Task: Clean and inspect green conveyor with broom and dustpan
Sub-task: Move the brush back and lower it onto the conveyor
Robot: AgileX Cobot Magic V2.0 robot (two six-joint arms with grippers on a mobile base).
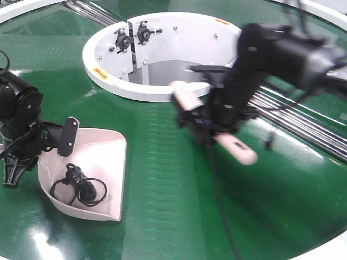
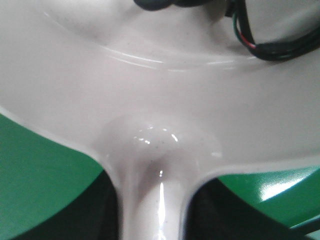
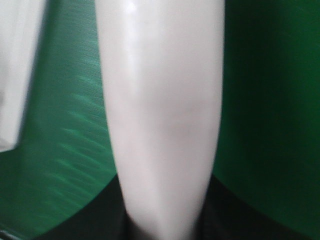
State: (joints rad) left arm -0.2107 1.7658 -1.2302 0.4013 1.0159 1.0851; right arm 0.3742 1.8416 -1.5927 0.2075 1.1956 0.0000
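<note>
Now, dustpan [image 1: 104,147] holding black cable [image 1: 80,185], left gripper [image 1: 62,138] clamped on it, right gripper [image 1: 214,122] gripping broom [image 1: 239,150].

The front view looks down from high up onto the green worktop [image 1: 162,216], wide enough to take in the whole scene. The left wrist view sits very close to the dustpan [image 2: 160,85], looking along its handle. The right wrist view hugs the broom handle [image 3: 160,110]. The worktop shows in all three views.
</note>
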